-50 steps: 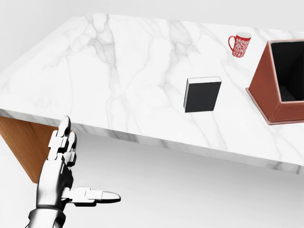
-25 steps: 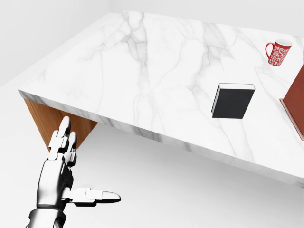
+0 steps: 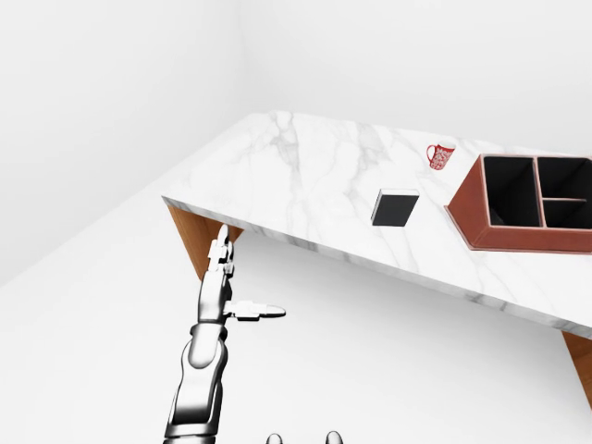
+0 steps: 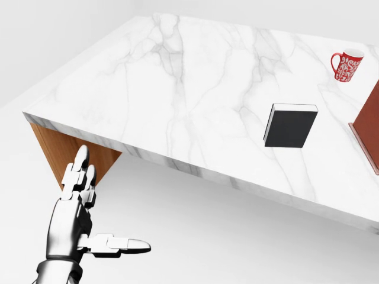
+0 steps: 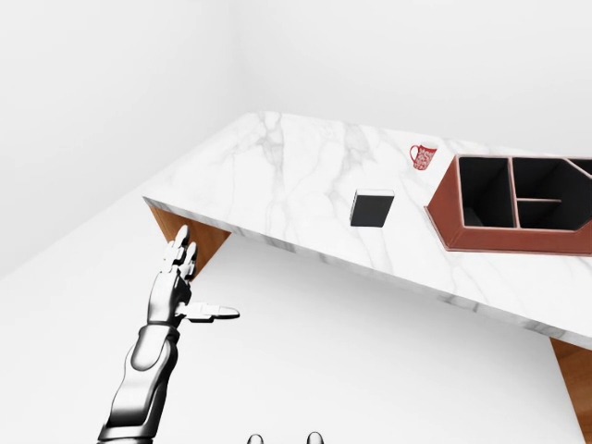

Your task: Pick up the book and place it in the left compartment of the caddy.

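A black book (image 4: 290, 125) stands upright on the white marble table (image 4: 177, 89), a short way in from its near edge. To the book's right stands the red-brown caddy (image 3: 465, 202). It has one long compartment on its left (image 3: 511, 191) and smaller ones to the right, all dark inside. In the head view only a sliver of the caddy (image 4: 371, 127) shows at the right edge. My left hand (image 4: 103, 207) is open at the lower left, below and off the table's corner, far from the book. Its fingers point up and its thumb sticks out. My right hand is out of view.
A red patterned mug (image 4: 347, 65) stands on the table above and right of the book, near the caddy's far corner. The table has brown wooden sides (image 4: 59, 151) under the marble top. White floor lies below the table's edge.
Between one second and half a second ago the camera moved: table, book and mug slid right and the caddy nearly left the head view. Nothing has changed since. The left hand kept its pose.
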Tool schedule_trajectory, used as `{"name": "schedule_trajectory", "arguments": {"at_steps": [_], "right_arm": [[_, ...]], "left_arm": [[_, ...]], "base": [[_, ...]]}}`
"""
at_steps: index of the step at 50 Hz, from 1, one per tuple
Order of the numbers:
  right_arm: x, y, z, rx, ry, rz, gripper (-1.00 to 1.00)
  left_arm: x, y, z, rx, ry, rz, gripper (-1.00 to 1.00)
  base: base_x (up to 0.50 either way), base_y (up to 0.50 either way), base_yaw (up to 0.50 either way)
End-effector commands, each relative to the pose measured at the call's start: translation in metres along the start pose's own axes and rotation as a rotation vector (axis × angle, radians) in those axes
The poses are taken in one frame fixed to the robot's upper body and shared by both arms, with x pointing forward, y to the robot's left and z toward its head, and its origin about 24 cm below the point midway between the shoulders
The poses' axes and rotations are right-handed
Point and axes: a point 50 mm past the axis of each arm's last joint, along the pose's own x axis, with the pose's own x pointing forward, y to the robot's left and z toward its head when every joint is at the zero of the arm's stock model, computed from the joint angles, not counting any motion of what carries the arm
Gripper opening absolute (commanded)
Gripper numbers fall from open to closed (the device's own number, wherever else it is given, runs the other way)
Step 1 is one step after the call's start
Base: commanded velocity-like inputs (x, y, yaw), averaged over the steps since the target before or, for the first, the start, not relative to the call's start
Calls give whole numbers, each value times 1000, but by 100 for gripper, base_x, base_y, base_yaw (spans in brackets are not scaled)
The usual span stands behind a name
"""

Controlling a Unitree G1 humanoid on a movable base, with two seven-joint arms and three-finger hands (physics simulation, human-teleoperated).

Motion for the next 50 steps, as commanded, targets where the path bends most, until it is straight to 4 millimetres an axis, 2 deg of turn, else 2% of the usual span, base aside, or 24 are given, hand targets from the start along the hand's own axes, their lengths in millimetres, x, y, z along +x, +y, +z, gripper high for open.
{"name": "schedule_trajectory", "arguments": {"at_steps": [1, 13, 18, 29, 33, 35, 38, 50], "right_arm": [[0, -1, -2, -3, 6, -4, 100], [0, 0, -2, -4, 7, 0, 100], [0, 1, -3, -3, 11, 4, 100], [0, 2, 0, -1, -1, 7, 100], [0, 2, 0, 3, -1, 7, 100], [0, 1, 0, 4, -3, 6, 100], [0, 1, -1, 4, 1, 6, 100], [-1, 2, 1, 5, -4, 8, 100]], "left_arm": [[0, 0, -3, -2, 13, -1, 100], [-2, -1, 3, -1, -14, -5, 100], [0, 0, -1, -2, 5, -6, 100], [-2, -2, 6, -3, -25, -11, 100], [0, -1, 1, -7, -2, -13, 100], [-2, -2, 6, -7, -26, -13, 100], [0, -1, -1, -6, 6, -13, 100], [-2, -1, 2, -4, -9, -12, 100]], "base": [[0, 0, 0], [0, 0, 0], [0, 0, 0], [8, -19, 0], [8, -19, 0], [8, -19, 0], [8, -19, 0], [8, -19, 0]]}}
